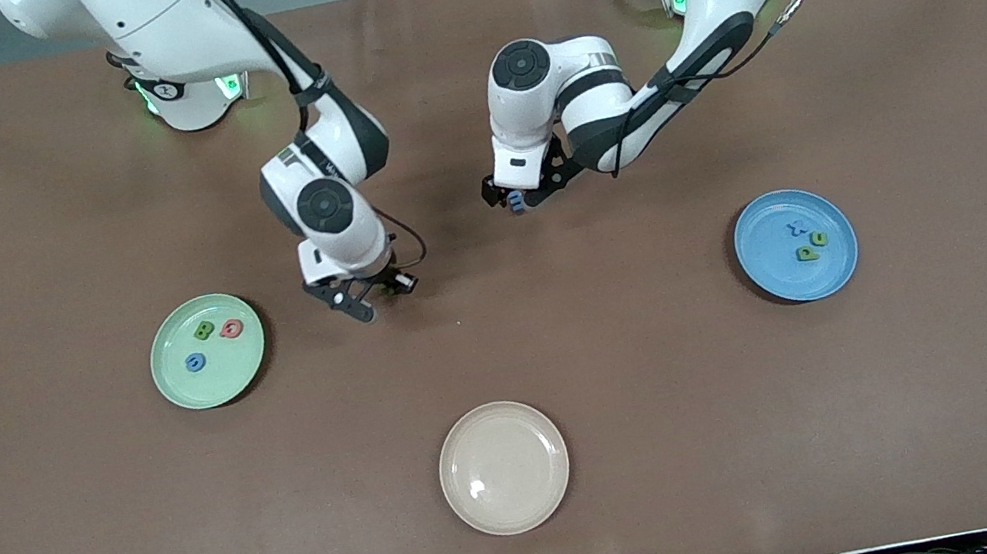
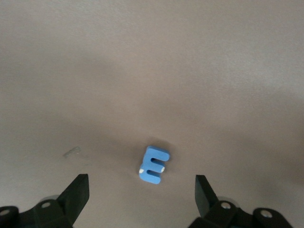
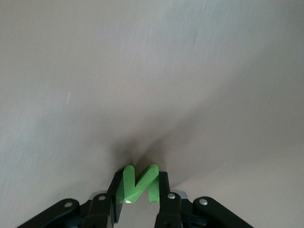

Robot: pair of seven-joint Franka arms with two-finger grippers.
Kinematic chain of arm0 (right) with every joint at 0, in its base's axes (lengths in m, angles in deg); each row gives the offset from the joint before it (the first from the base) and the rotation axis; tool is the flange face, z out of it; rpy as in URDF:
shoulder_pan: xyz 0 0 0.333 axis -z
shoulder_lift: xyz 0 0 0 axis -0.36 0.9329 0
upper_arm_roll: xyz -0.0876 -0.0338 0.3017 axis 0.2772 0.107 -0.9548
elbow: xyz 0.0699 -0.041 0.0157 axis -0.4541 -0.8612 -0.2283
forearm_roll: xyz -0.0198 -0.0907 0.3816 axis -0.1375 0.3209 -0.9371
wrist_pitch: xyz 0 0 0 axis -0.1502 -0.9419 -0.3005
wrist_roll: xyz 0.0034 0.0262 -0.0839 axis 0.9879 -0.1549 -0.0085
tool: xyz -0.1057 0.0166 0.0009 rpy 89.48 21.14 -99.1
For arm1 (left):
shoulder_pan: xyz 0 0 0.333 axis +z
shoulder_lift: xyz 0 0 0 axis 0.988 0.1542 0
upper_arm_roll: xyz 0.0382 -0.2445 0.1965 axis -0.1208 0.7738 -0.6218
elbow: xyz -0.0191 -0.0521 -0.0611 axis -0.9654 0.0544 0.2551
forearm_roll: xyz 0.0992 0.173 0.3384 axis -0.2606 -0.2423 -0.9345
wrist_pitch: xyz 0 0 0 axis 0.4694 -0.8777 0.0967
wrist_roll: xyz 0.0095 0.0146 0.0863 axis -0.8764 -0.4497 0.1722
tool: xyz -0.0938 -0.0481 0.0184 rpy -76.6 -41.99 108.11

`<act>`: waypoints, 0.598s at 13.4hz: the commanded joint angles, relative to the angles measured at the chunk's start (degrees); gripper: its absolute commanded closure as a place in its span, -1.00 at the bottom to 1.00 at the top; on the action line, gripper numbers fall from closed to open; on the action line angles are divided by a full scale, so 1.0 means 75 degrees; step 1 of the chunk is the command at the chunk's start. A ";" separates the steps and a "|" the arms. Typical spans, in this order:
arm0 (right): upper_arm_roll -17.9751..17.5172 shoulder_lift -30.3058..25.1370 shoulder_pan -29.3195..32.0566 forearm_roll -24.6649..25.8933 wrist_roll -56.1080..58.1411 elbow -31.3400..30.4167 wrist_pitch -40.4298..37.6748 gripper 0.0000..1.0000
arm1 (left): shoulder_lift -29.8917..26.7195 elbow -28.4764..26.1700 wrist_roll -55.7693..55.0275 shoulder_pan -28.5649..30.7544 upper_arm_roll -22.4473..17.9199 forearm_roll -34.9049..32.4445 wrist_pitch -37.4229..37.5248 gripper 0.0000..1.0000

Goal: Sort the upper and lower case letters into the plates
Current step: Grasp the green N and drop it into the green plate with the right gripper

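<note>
A blue letter E (image 2: 154, 164) lies flat on the brown table, between the wide-apart fingers of my open left gripper (image 2: 141, 197). That gripper (image 1: 512, 197) hangs low over the E (image 1: 519, 204) near the table's middle. My right gripper (image 3: 138, 190) is shut on a green letter N (image 3: 140, 182), one finger pressed to each side. It (image 1: 361, 302) is down at the table beside the pale green plate (image 1: 213, 385). On that plate lie a green (image 1: 204, 330), a pink-red (image 1: 232, 329) and a blue letter (image 1: 196, 362). The blue plate (image 1: 779, 269) holds a blue letter (image 1: 795, 229) and two green ones (image 1: 819, 238).
A cream-beige plate (image 1: 506, 478) with nothing in it sits nearer the front camera, midway along the table. The green plate is toward the right arm's end and the blue plate toward the left arm's end. Brown cloth covers the whole table.
</note>
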 commanded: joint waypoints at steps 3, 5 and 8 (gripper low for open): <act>-0.0070 -0.0671 0.1578 -0.0054 0.2833 0.0872 -0.2462 0.99 | -0.0119 0.0023 -0.0129 -0.0604 -0.0682 -0.0173 -0.0617 -0.79; -0.0046 -0.0883 0.2398 -0.0054 0.4554 0.0885 -0.2853 0.98 | -0.0119 0.0023 -0.0129 -0.0686 -0.0777 -0.0184 -0.0665 -0.62; -0.0034 -0.0884 0.3524 -0.0042 0.6643 0.0535 -0.2598 0.97 | -0.0061 0.0035 -0.0129 -0.0792 -0.0975 -0.0593 -0.0794 -0.45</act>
